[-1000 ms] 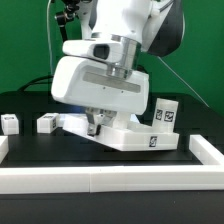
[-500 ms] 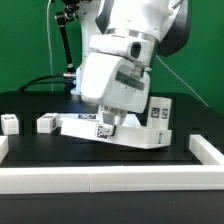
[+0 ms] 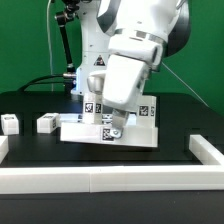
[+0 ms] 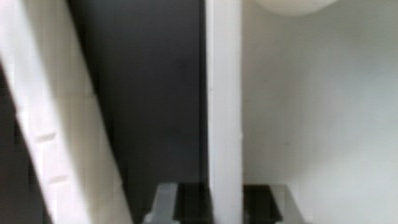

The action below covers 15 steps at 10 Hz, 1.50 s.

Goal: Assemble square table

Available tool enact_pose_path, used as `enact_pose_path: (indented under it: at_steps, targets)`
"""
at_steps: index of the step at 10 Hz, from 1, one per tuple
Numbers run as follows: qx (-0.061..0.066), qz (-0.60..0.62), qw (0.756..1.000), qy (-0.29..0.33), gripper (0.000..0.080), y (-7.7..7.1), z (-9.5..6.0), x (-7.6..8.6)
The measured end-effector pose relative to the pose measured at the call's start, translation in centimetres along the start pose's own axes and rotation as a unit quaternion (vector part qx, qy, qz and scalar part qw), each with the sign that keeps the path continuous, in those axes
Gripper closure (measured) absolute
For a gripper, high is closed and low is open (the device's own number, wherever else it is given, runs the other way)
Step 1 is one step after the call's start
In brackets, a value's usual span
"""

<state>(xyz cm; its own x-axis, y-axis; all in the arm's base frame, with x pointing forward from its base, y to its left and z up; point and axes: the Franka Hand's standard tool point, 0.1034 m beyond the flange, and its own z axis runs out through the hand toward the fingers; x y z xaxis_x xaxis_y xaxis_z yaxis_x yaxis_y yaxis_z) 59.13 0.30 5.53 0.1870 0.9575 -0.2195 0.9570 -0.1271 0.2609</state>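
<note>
Exterior view, starting at nine o'clock of the arm: two small white tagged blocks lie loose on the black table (image 3: 30,105). The outer leg (image 3: 10,123) is by the picture's edge, and the inner leg (image 3: 45,123) is near the tray's corner but apart from it.

Moving in, dead centre, the white plastic square tray-like tabletop (image 3: 80,130) sits with its front wall running nine to three. The two-finger gripper (image 3: 112,126) comes down on it from twelve o'clock. The wrist view settles the grip: the thin raised rim (image 4: 222,90) passes straight between the dark fingers (image 4: 173,203), which are clamped shut on it with nothing else in the grasp. So the rim's length runs across the closing line, with the tray floor off to one side of the pads. I'd say any slide or turn depends on that edge pinch holding.

Out at three o'clock, a tagged white block (image 3: 147,112) stands by the far rim, probably another leg. Beyond it is the long white border rail (image 3: 205,150).
</note>
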Motion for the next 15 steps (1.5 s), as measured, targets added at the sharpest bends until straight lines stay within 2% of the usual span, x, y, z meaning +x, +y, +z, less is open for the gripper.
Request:
enact_pose_path:
  at_steps: [2,4,6,9,12,15]
  targets:
    - [0.001,-0.032,0.999,0.000,0.0737,1.0,-0.4,0.9]
    - [0.000,-0.093,0.996,-0.007,0.0737,0.9,-0.1,0.4]
    - [0.000,-0.101,0.995,-0.009,0.0737,0.9,-0.1,0.3]
    - [0.008,-0.075,0.997,-0.009,0.0737,1.7,0.0,2.9]
    - [0.004,-0.058,0.998,-0.009,0.0737,3.0,0.3,5.2]
    - [0.006,-0.041,0.999,-0.011,0.0737,4.0,-0.2,6.8]
